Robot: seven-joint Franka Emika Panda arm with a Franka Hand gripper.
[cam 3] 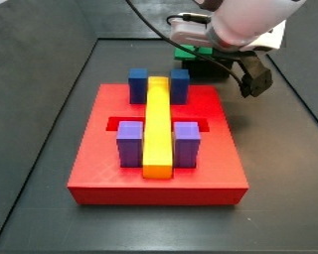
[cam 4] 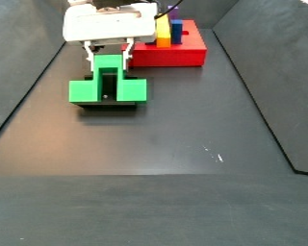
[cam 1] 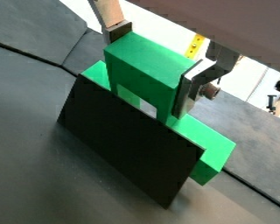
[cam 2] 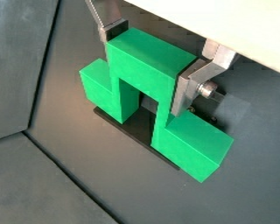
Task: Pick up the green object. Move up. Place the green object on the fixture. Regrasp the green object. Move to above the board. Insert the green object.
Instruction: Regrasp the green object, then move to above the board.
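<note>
Green object (cam 2: 152,92) on fixture (cam 1: 129,145), between end effector (cam 2: 154,54) fingers.

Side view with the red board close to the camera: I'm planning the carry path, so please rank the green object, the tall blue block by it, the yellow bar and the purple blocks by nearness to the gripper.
1. Green object, at the gripper, behind the board.
2. Tall blue block, board's far edge.
3. Yellow bar, along the middle.
4. Purple blocks, near end.

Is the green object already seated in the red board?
No, the green object sits on the fixture with the gripper at its raised middle, apart from the red board.
</note>
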